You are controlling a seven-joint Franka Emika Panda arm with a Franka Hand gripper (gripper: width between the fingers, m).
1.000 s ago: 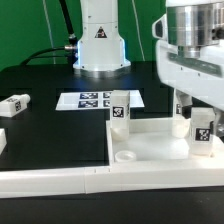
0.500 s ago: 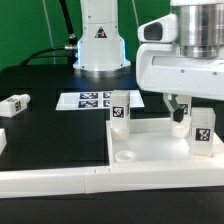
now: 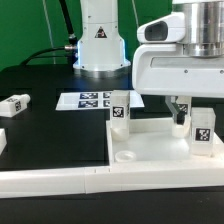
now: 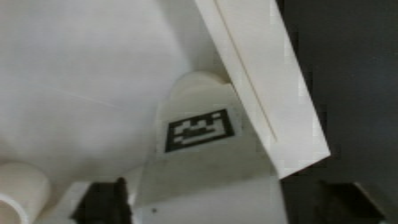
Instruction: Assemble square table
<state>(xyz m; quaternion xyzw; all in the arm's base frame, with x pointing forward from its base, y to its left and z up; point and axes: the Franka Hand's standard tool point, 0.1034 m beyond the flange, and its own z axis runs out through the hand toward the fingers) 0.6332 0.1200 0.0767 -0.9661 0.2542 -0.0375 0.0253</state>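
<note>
My claw (image 4: 217, 203), spread, straddles a leg block (image 4: 201, 135); closing off-centre could knock it askew against the rim of the table top (image 4: 267, 90).

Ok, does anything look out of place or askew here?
Mostly tidy. One leg block lies on its side on the black table at the exterior view's left, apart from the square top, where other legs stand upright. Nothing looks spilled or broken.
</note>
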